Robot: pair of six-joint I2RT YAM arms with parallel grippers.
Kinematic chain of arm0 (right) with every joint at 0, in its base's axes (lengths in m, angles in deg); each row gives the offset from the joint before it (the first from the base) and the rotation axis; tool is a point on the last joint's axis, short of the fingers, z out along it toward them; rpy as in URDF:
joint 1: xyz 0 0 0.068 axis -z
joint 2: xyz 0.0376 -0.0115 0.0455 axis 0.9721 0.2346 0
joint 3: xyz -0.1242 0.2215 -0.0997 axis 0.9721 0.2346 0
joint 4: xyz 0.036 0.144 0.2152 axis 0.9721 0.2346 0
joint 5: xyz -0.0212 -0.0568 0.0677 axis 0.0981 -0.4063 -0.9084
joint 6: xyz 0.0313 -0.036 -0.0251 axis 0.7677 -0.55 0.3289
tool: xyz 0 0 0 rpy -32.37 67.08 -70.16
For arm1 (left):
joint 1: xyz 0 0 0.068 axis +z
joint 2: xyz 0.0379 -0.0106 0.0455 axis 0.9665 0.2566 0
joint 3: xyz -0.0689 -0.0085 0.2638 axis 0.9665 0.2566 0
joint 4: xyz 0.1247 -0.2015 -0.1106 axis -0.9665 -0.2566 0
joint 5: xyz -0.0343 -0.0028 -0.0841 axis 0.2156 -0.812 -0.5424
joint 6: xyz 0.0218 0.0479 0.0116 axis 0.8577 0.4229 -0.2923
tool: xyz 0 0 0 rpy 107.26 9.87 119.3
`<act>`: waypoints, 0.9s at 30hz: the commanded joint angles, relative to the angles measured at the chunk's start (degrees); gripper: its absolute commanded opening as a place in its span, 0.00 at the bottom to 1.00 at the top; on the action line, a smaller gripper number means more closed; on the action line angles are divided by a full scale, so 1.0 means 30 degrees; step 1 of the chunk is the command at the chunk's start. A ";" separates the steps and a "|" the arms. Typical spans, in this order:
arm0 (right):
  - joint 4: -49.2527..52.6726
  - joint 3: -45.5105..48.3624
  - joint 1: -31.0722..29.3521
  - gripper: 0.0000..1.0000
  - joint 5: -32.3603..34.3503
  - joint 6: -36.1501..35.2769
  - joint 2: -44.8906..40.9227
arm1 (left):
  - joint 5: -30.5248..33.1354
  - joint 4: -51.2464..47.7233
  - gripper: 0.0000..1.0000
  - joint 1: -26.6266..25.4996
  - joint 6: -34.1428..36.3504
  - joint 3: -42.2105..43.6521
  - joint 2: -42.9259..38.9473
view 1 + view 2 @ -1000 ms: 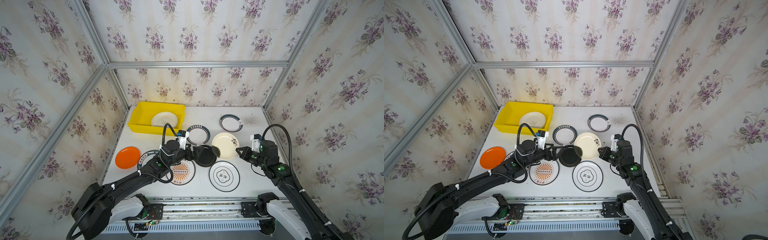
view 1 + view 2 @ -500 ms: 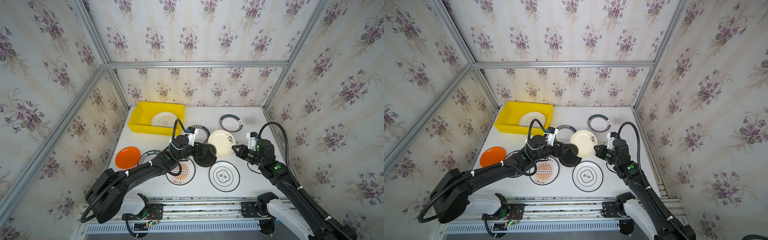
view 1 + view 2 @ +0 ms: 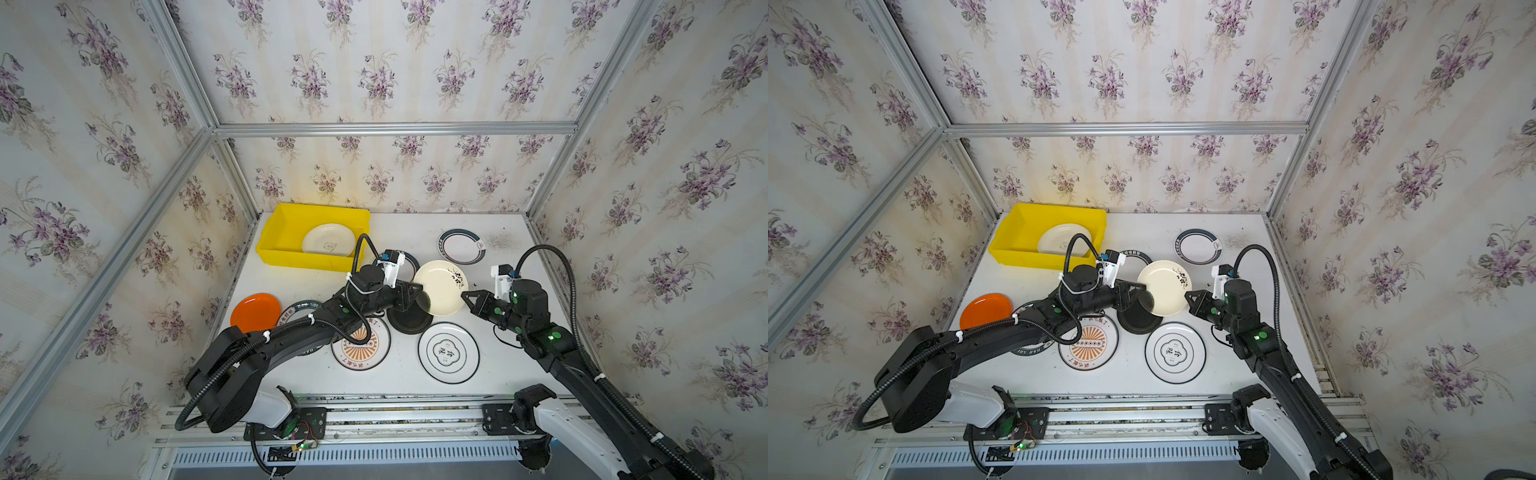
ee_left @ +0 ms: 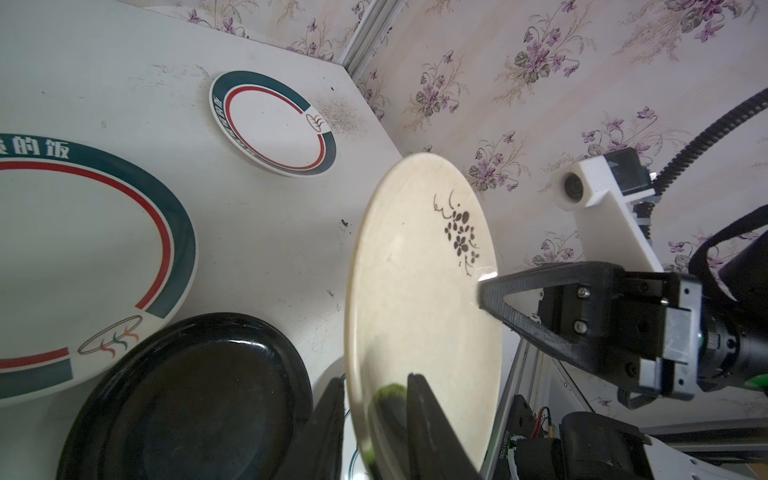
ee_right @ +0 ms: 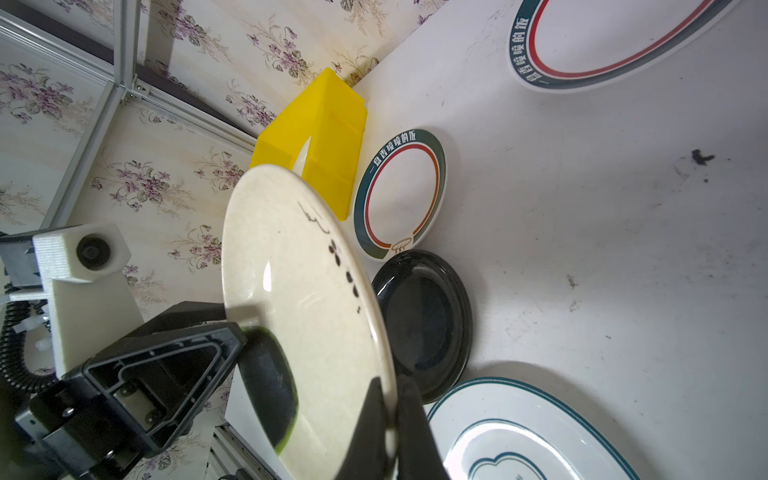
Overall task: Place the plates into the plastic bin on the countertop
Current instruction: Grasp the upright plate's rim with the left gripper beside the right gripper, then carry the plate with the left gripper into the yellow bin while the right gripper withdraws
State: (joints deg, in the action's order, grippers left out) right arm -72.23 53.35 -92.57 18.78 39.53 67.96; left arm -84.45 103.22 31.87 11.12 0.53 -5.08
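A cream plate (image 3: 441, 286) (image 3: 1163, 286) with a black flower sprig hangs tilted above the countertop (image 3: 511, 332), held only from the right. My right gripper (image 3: 463, 296) (image 5: 390, 380) is shut on its right rim. On the opposite rim my left gripper (image 3: 419, 293) (image 4: 374, 380) is still closing, one finger under the plate and one on its upper face. The yellow plastic bin (image 3: 303, 259) (image 3: 1017, 254) stands at the back left with one cream plate (image 3: 328, 240) inside. Other plates lie flat: black (image 3: 409, 321), orange (image 3: 254, 311), sunburst (image 3: 361, 347).
A green-rimmed plate (image 3: 461, 246) lies at the back right, and a white plate with a dark ring (image 3: 449, 353) near the front. Two more green-rimmed plates (image 3: 299, 309) (image 3: 412, 261) are partly hidden under my left arm. Aluminium rails and papered walls enclose the countertop.
My left gripper moved right to the cream plate and its jaws went from wide open to partly closed around the rim. The right gripper kept its hold and shifted the plate slightly left.
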 commanded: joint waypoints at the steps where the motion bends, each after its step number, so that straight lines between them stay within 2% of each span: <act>1: -0.1281 -0.0016 -0.0069 0.00 -0.0292 -0.0002 -0.0060 | -0.0440 0.0698 0.25 -0.0036 -0.0283 -0.0205 0.0125; 10: -0.1259 0.0126 -0.0157 0.00 -0.0228 -0.0031 -0.0157 | -0.0547 0.0615 0.06 -0.0051 -0.0264 -0.0519 0.0449; 11: -0.1259 0.0130 -0.0157 0.05 -0.0221 -0.0031 -0.0207 | -0.0520 0.0583 0.05 -0.0051 -0.0261 -0.0563 0.0479; 15: -0.1201 0.0244 -0.0157 0.37 -0.0251 -0.0082 -0.0495 | -0.0195 0.0218 0.02 -0.0050 0.0023 -0.0789 0.0527; 18: -0.1011 0.0390 -0.0156 0.54 -0.0141 -0.0199 -0.0797 | 0.0083 -0.0030 0.00 -0.0051 0.0225 -0.0963 0.0581; 22: -0.0676 0.0595 -0.0157 0.64 -0.0118 -0.0378 -0.1265 | 0.0336 -0.0437 0.00 -0.0030 0.0512 -0.1352 0.0736; 27: 0.0233 0.0592 -0.0157 0.68 0.0040 -0.0689 -0.1892 | 0.1418 -0.0847 0.00 0.0008 0.0846 -0.1821 0.0860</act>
State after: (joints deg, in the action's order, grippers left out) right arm -72.36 55.27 -93.07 18.45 38.44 63.17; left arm -82.41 100.25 31.74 12.52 -4.12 -2.55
